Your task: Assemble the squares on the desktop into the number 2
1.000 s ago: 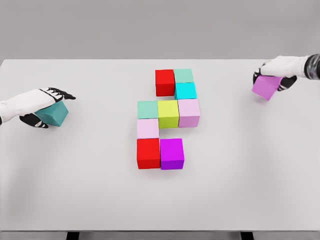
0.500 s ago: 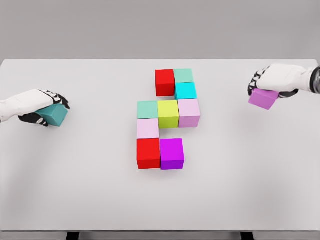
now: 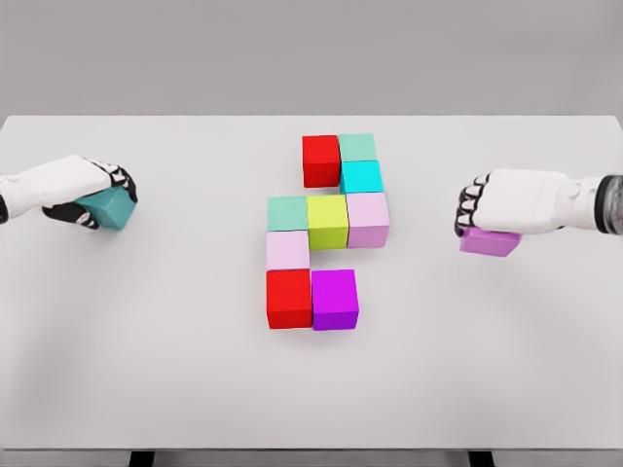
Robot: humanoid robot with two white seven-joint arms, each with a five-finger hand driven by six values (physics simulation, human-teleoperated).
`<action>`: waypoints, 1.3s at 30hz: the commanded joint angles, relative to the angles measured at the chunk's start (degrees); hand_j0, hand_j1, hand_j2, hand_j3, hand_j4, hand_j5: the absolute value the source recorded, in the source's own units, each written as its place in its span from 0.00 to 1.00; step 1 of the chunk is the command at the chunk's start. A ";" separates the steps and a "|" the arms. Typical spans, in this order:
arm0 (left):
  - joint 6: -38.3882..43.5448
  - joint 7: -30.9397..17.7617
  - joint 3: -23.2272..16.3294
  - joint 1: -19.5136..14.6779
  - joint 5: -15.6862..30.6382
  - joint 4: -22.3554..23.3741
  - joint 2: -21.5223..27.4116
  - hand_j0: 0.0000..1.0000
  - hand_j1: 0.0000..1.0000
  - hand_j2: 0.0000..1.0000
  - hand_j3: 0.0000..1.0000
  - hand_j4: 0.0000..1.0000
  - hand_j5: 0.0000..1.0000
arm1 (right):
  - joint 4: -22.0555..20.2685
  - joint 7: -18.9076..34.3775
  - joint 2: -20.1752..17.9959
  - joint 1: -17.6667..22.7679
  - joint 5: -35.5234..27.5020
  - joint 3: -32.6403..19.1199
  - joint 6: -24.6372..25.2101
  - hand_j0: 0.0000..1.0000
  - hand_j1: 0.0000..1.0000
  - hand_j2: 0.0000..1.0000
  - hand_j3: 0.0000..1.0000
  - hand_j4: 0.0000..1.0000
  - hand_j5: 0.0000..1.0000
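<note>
Hands have both closed on blocks: the right hand (image 3: 506, 202) has carried its purple block (image 3: 490, 241) nearer the half-built 2 (image 3: 326, 231), probably lifted, while the left hand (image 3: 76, 185) grips the teal block (image 3: 109, 208) far left.

The cubes (image 3: 328, 222) look matt and smooth, like plain plastic. The desktop (image 3: 175, 370) is smooth, matt white. The hands' shells (image 3: 516, 201) look faintly glossy.

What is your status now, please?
Left hand shut on teal cube. Right hand shut on purple cube. Nothing between it and the block figure.
</note>
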 commanded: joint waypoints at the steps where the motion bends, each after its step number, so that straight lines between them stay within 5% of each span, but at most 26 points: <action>1: 0.05 -0.93 0.08 -0.09 0.20 0.79 -1.02 0.55 0.55 0.55 0.55 0.55 0.55 | -1.50 0.00 -0.52 0.00 -0.81 0.34 0.16 0.63 0.63 0.63 0.63 0.63 0.63; 22: 0.05 -2.51 -0.10 -9.23 -1.74 12.92 -12.53 0.56 0.56 0.56 0.56 0.56 0.56 | -1.58 0.00 6.95 2.81 -2.48 6.49 0.16 0.67 0.67 0.67 0.67 0.67 0.67; 27: 0.05 -2.51 -0.10 -10.90 -2.09 14.15 -14.81 0.56 0.56 0.56 0.56 0.56 0.56 | -1.50 0.00 7.21 2.90 -2.04 6.49 0.16 0.88 0.88 0.88 0.88 0.88 0.88; 36: 0.05 -3.04 -0.01 -12.92 -2.18 15.73 -18.15 0.56 0.56 0.56 0.56 0.56 0.56 | -1.50 0.00 7.04 2.90 -1.87 6.49 0.16 0.90 0.90 0.90 0.90 0.90 0.90; 39: 0.05 -3.04 -0.01 -13.10 -2.18 15.82 -19.56 0.56 0.56 0.56 0.56 0.56 0.56 | -1.50 0.00 6.25 2.81 -2.04 5.52 0.16 0.99 0.99 0.99 0.99 0.99 0.99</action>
